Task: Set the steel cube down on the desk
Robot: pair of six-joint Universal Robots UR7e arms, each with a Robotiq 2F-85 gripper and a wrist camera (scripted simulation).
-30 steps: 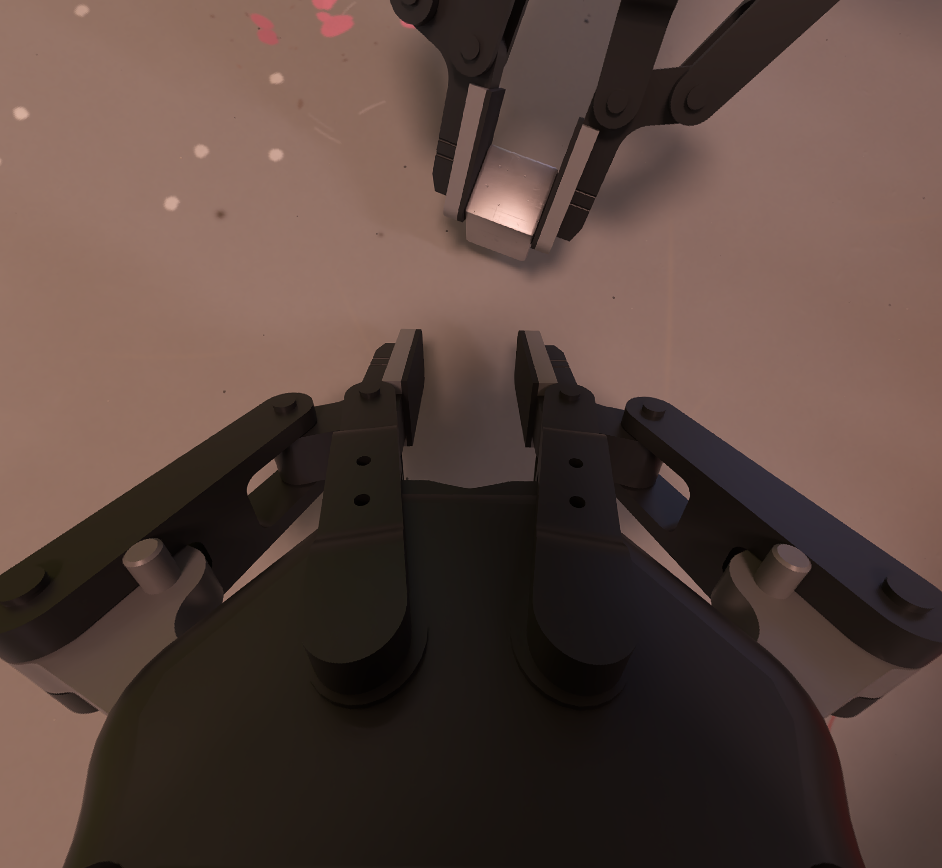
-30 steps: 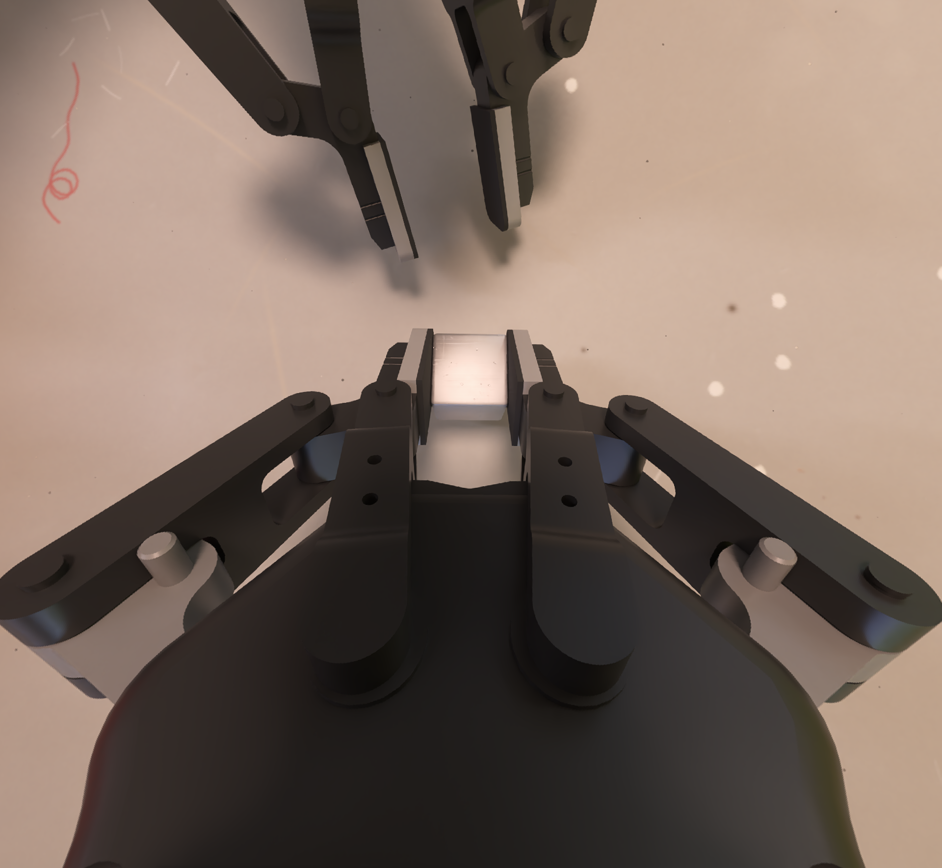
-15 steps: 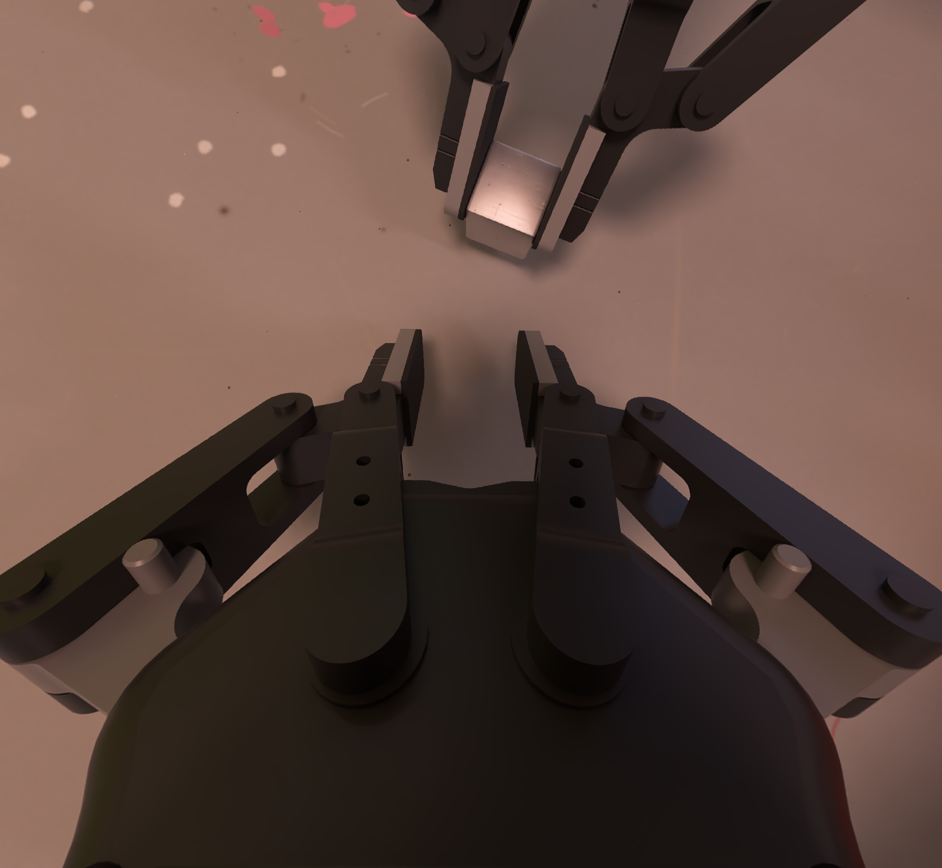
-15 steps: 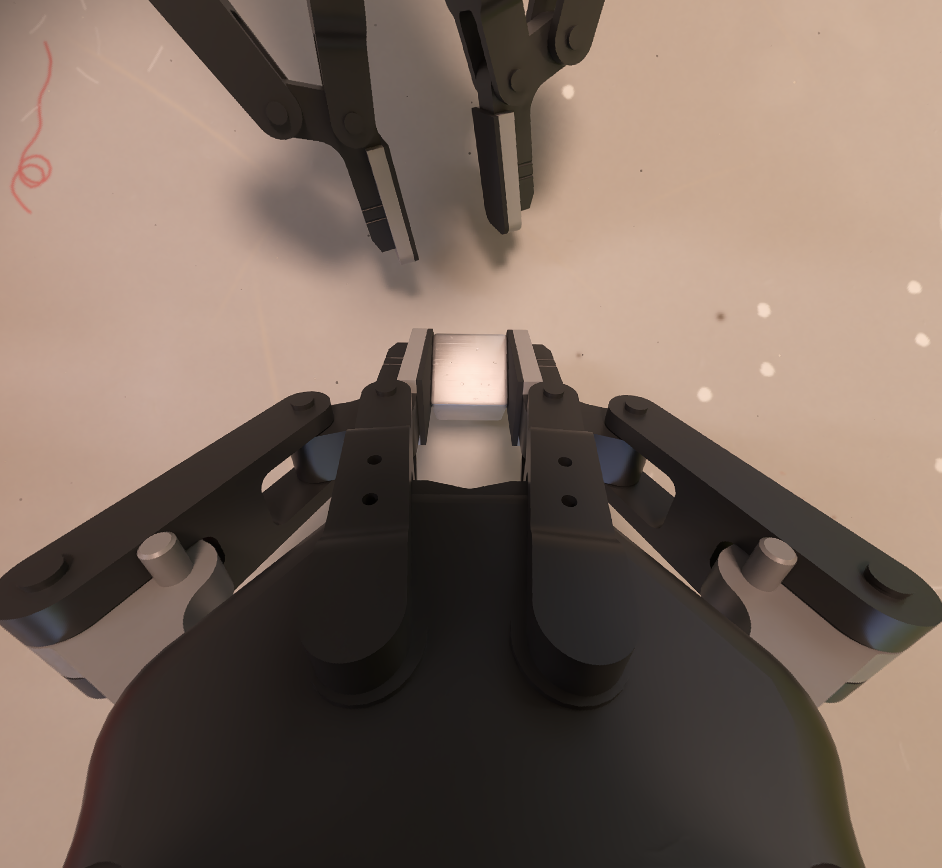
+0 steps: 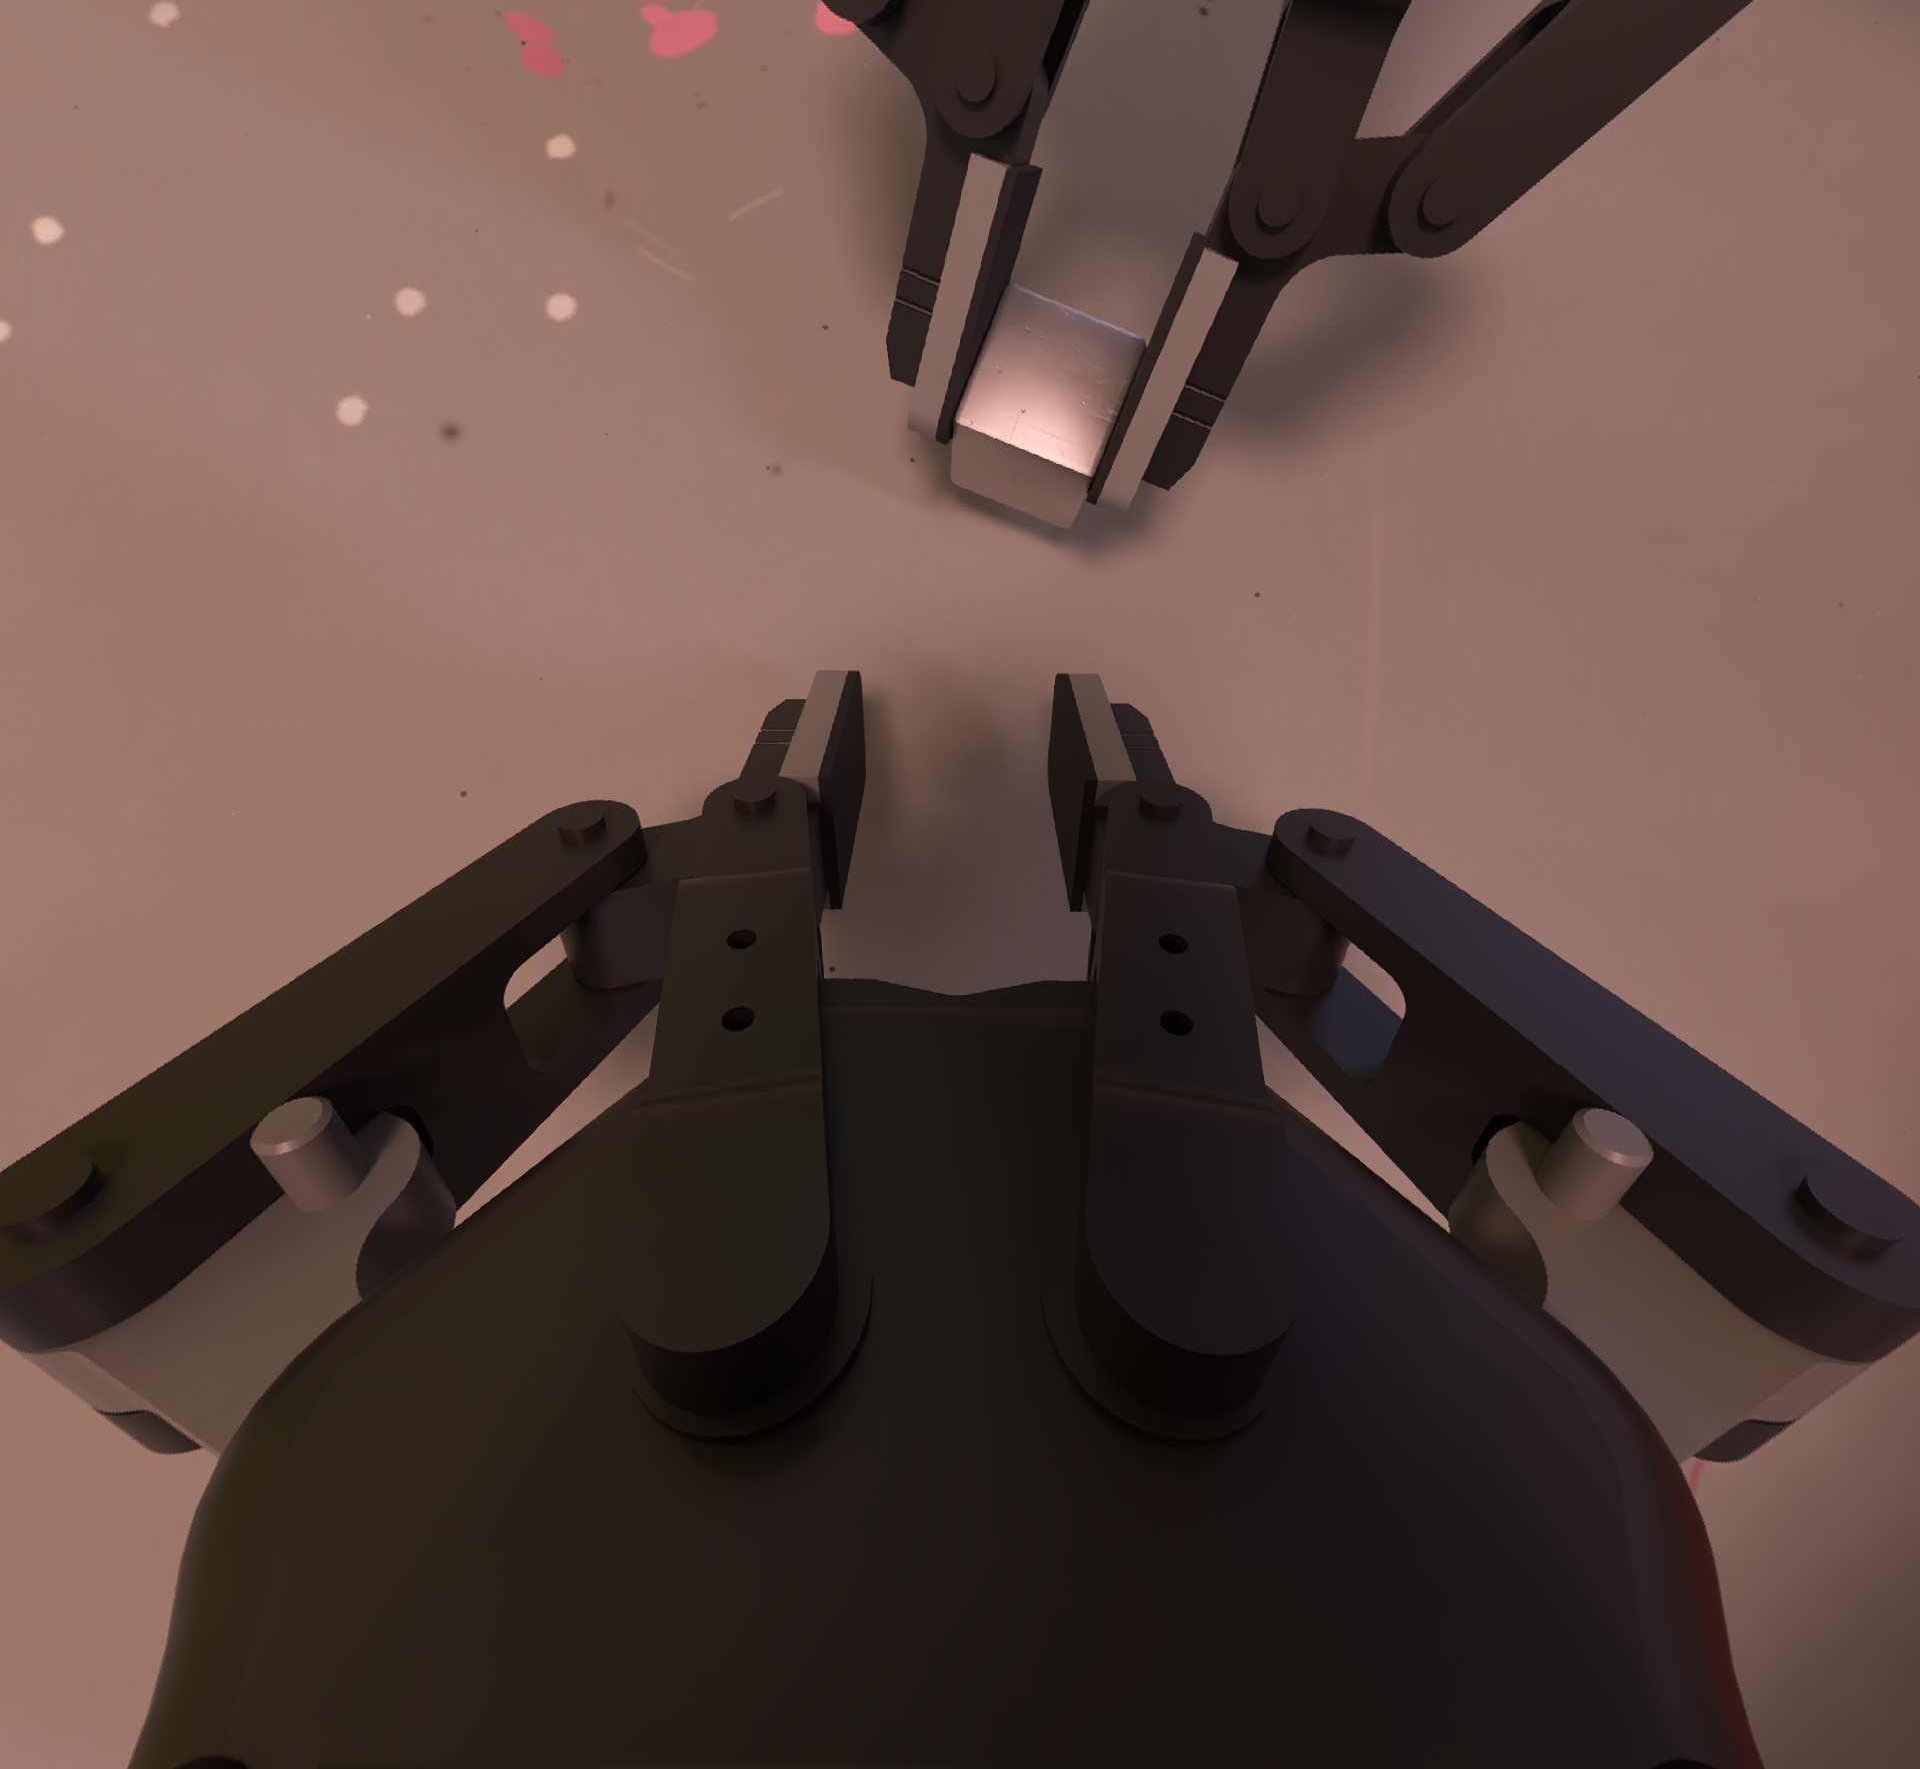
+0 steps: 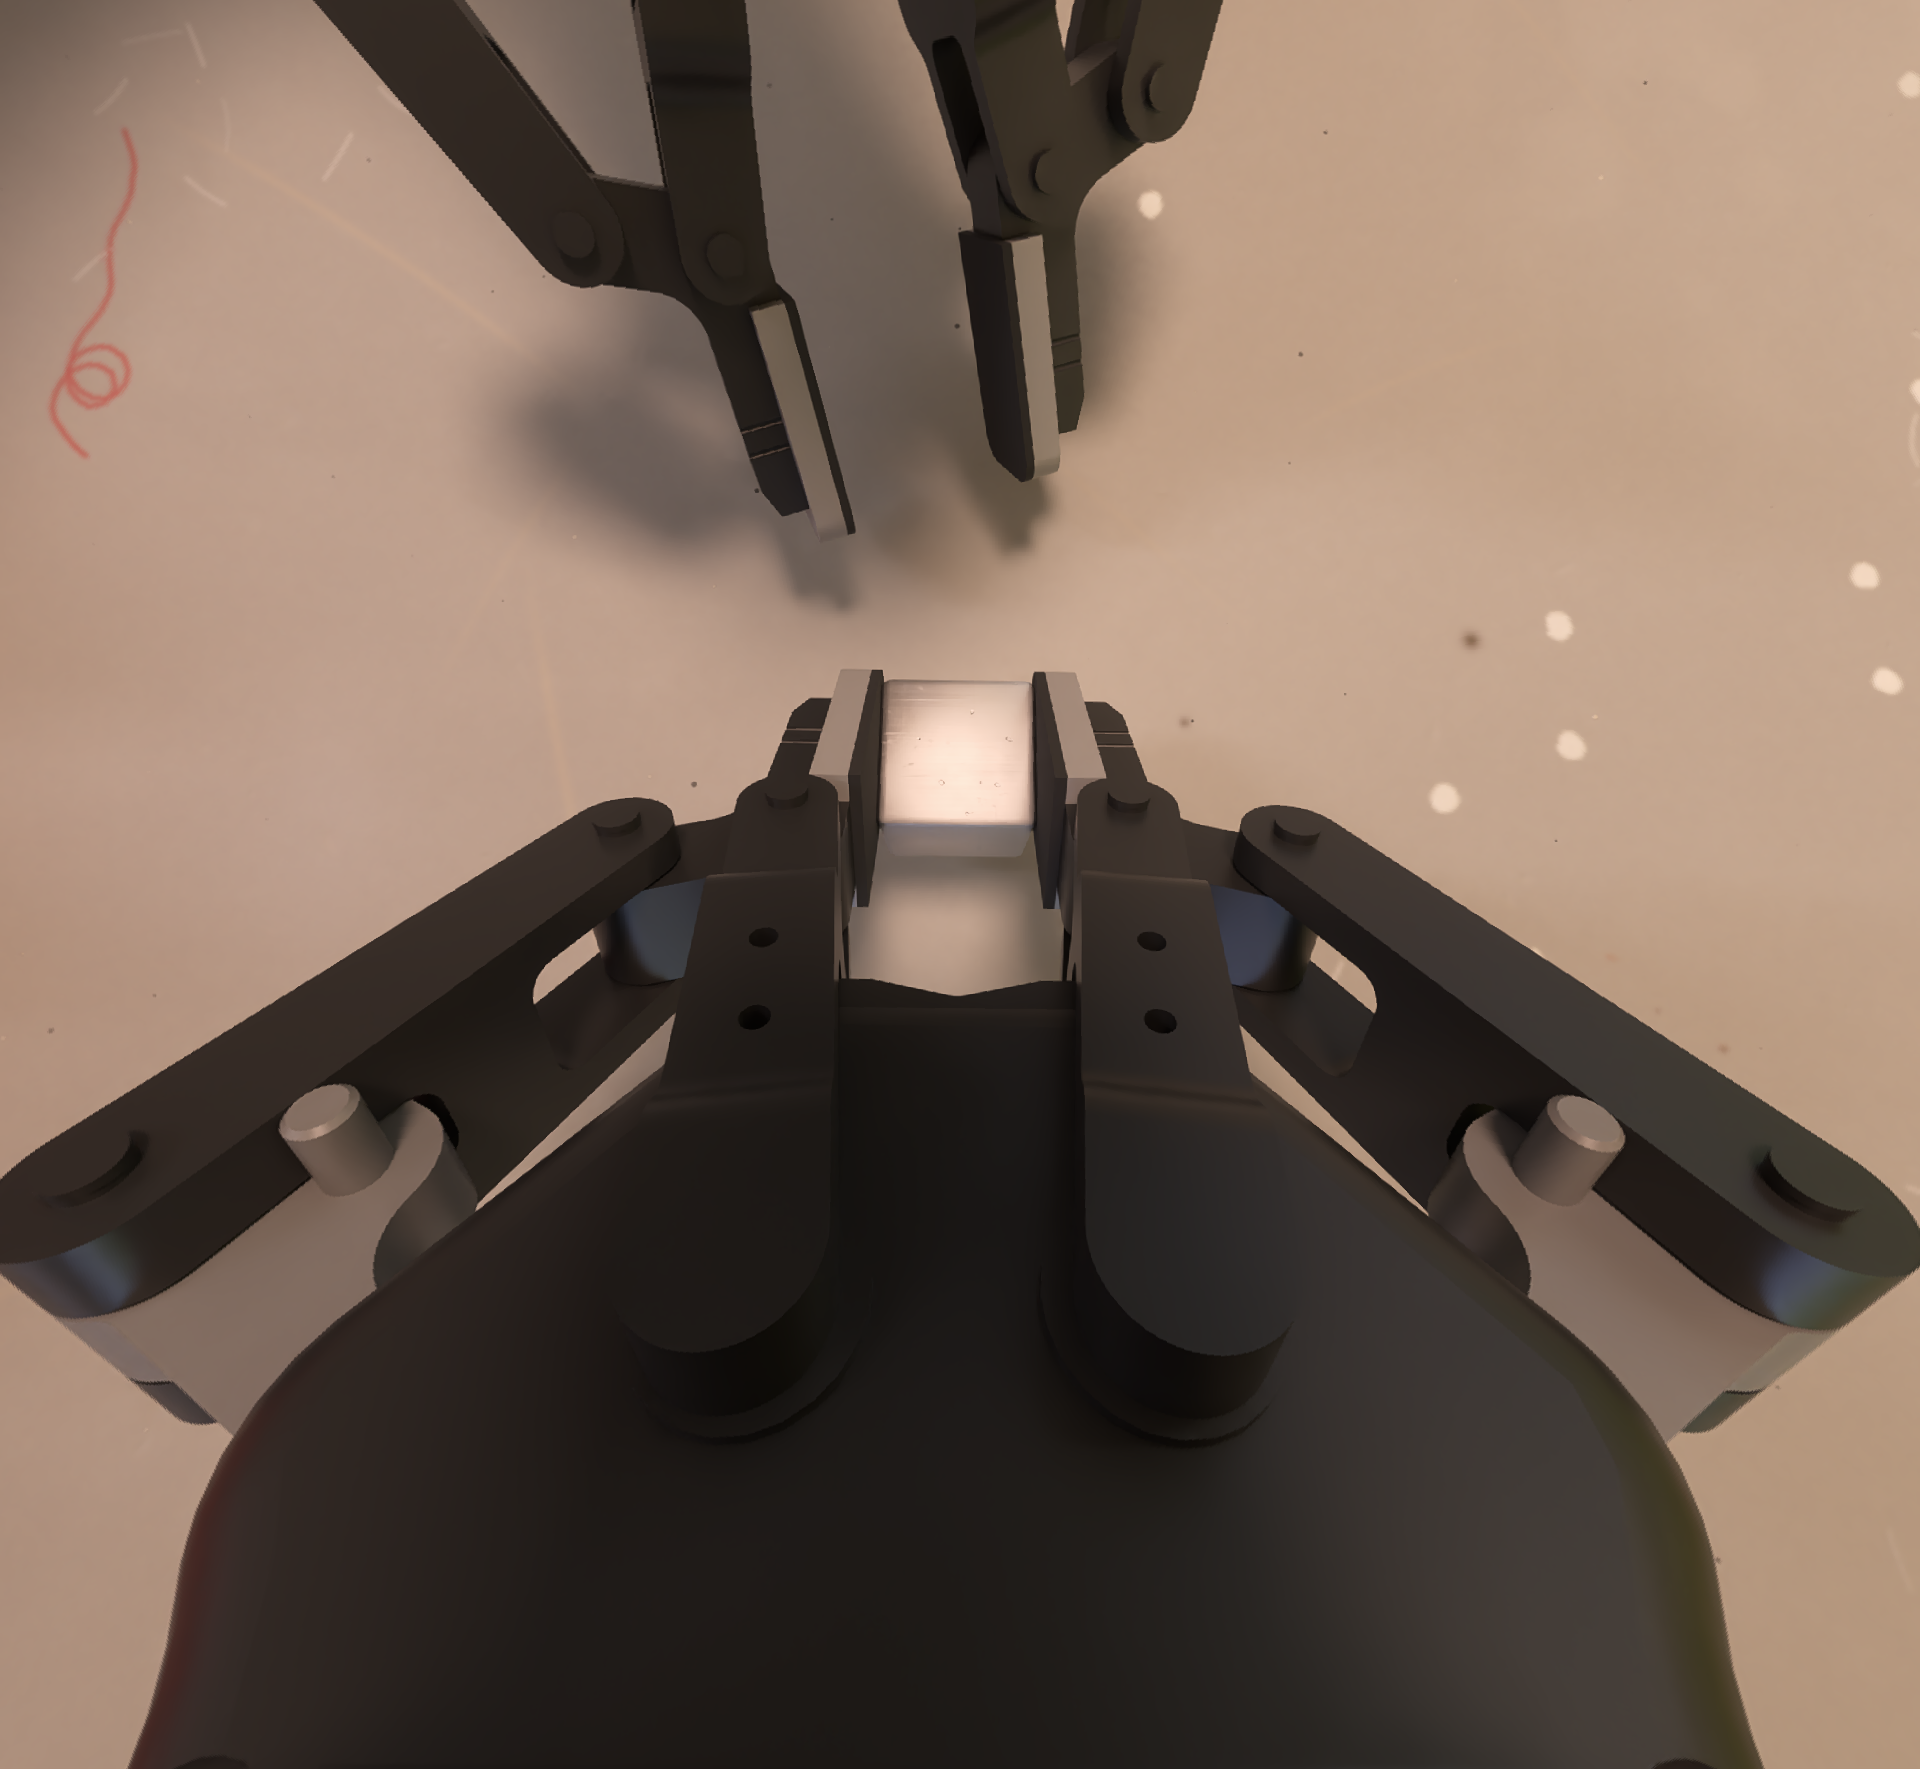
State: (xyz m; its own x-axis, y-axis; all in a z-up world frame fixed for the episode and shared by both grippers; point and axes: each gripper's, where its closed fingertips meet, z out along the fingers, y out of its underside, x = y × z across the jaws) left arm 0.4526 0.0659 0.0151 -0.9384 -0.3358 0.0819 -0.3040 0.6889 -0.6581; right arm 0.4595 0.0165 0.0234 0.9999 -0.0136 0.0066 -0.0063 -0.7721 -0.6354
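Between the fingers of the right pincer (image 6: 958, 763), nearest its own camera, the steel cube (image 6: 956, 763) is clamped, as it was a second ago, now seemingly touching the table (image 6: 1455, 431). Beyond it, the left pincer (image 6: 925, 493) hangs open and empty just above the table. Little has changed, so release looks like the remaining step.

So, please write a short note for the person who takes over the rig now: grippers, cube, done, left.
Right gripper: shut on the steel cube, low over the desk; contact underneath cannot be judged.
Left gripper: open, empty, facing the cube from close by.
Done: cube is grasped and brought down near the desk.
Left: confirm it rests on the desk, open the right gripper, back away.
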